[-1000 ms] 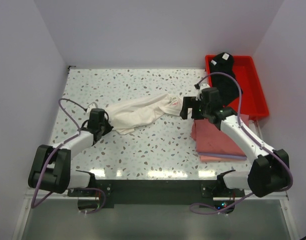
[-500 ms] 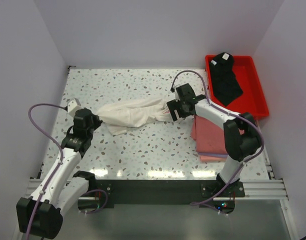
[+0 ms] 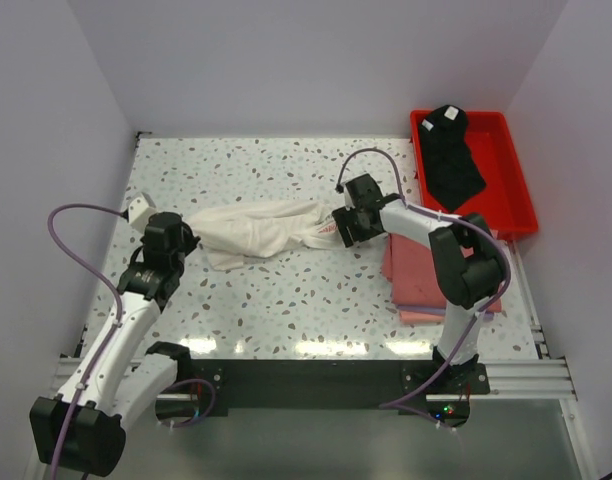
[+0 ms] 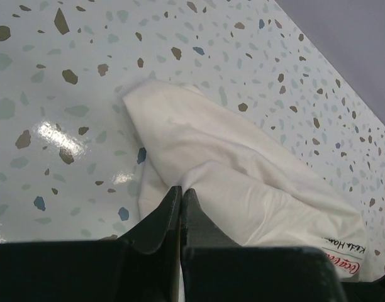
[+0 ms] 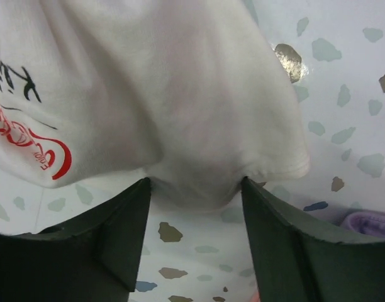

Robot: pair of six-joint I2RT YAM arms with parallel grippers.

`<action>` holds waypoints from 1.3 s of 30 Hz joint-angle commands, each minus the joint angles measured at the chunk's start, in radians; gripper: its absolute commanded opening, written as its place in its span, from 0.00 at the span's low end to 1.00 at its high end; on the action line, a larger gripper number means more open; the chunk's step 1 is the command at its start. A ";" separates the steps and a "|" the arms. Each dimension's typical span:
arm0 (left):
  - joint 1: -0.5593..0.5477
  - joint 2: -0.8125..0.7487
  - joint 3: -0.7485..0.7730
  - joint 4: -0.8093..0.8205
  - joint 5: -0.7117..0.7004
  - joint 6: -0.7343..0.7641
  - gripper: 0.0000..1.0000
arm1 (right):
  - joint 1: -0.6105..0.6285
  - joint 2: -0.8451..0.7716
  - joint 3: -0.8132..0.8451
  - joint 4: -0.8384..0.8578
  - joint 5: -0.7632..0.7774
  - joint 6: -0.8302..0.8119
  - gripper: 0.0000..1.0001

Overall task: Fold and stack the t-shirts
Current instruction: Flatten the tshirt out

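Observation:
A white t-shirt (image 3: 261, 230) with red Coca-Cola print (image 5: 29, 135) lies bunched in a long strip across the table's middle. My left gripper (image 3: 189, 240) is at its left end, jaws shut on a fold of the white cloth (image 4: 181, 189). My right gripper (image 3: 338, 226) is at the shirt's right end, open, its fingertips (image 5: 195, 185) set on either side of a bulge of the hem. Folded pink t-shirts (image 3: 436, 275) lie stacked at the right. A black t-shirt (image 3: 451, 160) lies in the red tray (image 3: 521, 190).
The red tray sits at the back right corner against the wall. A lilac layer (image 3: 456, 312) shows under the pink stack, and its edge (image 5: 368, 221) lies close to the right gripper. White walls border the speckled table (image 3: 286, 300) on three sides.
My right gripper has moved left onto the white shirt's right end and its jaws have narrowed. The left arm has swung round, pulling the shirt's left end slightly left while staying shut.

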 commanded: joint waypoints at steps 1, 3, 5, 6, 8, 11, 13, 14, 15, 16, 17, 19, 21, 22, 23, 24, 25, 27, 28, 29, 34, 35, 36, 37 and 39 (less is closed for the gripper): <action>0.006 -0.002 0.057 0.007 -0.056 -0.026 0.00 | 0.005 0.009 0.004 0.028 -0.029 0.085 0.61; 0.006 -0.004 0.067 0.009 -0.065 -0.028 0.00 | 0.005 0.017 0.003 0.033 -0.027 0.095 0.44; 0.006 -0.008 0.089 0.009 -0.080 -0.026 0.00 | 0.005 -0.003 0.004 0.041 -0.030 0.102 0.07; 0.006 -0.010 0.102 0.009 -0.083 -0.023 0.00 | 0.005 -0.017 0.015 0.041 -0.029 0.105 0.00; 0.006 -0.016 0.161 0.001 -0.096 -0.013 0.00 | 0.007 -0.070 0.032 0.016 -0.015 0.106 0.00; 0.006 -0.040 0.266 -0.004 -0.111 0.015 0.00 | 0.008 -0.218 0.091 -0.060 0.000 0.103 0.00; 0.006 -0.067 0.353 -0.013 -0.128 0.013 0.00 | 0.008 -0.345 0.137 -0.105 -0.021 0.100 0.00; 0.006 -0.077 0.382 -0.020 -0.129 0.004 0.00 | 0.010 -0.391 0.151 -0.110 -0.030 0.100 0.00; 0.006 -0.099 0.410 -0.002 -0.126 0.015 0.00 | 0.008 -0.429 0.182 -0.116 -0.038 0.103 0.00; 0.006 -0.114 0.462 0.012 -0.110 0.027 0.00 | 0.008 -0.503 0.200 -0.136 -0.044 0.105 0.00; 0.006 -0.123 0.493 0.024 -0.103 0.061 0.00 | 0.008 -0.535 0.222 -0.145 -0.061 0.103 0.00; 0.006 -0.142 0.604 0.026 -0.093 0.090 0.00 | 0.008 -0.628 0.291 -0.166 -0.072 0.103 0.00; 0.006 -0.146 0.687 0.010 -0.091 0.131 0.00 | 0.008 -0.679 0.370 -0.179 -0.101 0.102 0.00; 0.006 -0.146 0.764 0.010 -0.090 0.144 0.00 | 0.010 -0.699 0.401 -0.192 -0.116 0.102 0.00; 0.006 -0.145 0.801 0.015 -0.085 0.171 0.00 | 0.010 -0.732 0.435 -0.202 -0.135 0.097 0.00; 0.006 -0.139 0.838 0.018 -0.077 0.187 0.00 | 0.010 -0.741 0.506 -0.211 -0.165 0.096 0.00; 0.006 -0.136 0.910 0.019 -0.061 0.199 0.00 | 0.008 -0.749 0.545 -0.232 -0.184 0.088 0.00; 0.006 -0.120 0.980 0.010 -0.041 0.228 0.00 | 0.008 -0.759 0.660 -0.257 -0.224 0.077 0.00; 0.004 -0.116 1.040 0.009 -0.016 0.237 0.00 | 0.010 -0.759 0.696 -0.281 -0.228 0.071 0.00; 0.006 -0.113 1.065 0.007 -0.007 0.248 0.00 | 0.008 -0.758 0.728 -0.291 -0.236 0.063 0.00; 0.006 -0.081 1.151 0.029 -0.004 0.267 0.00 | 0.008 -0.744 0.863 -0.300 -0.221 0.025 0.00; 0.006 -0.073 1.153 0.042 -0.004 0.262 0.00 | 0.008 -0.740 0.868 -0.292 -0.227 0.017 0.00; 0.004 -0.050 1.150 0.047 -0.004 0.250 0.00 | 0.010 -0.735 0.856 -0.276 -0.233 0.016 0.00; 0.006 -0.035 1.140 0.056 0.016 0.241 0.00 | 0.008 -0.721 0.846 -0.243 -0.236 0.017 0.00; 0.004 0.037 1.143 0.078 0.038 0.228 0.00 | 0.008 -0.692 0.829 -0.219 -0.221 0.017 0.00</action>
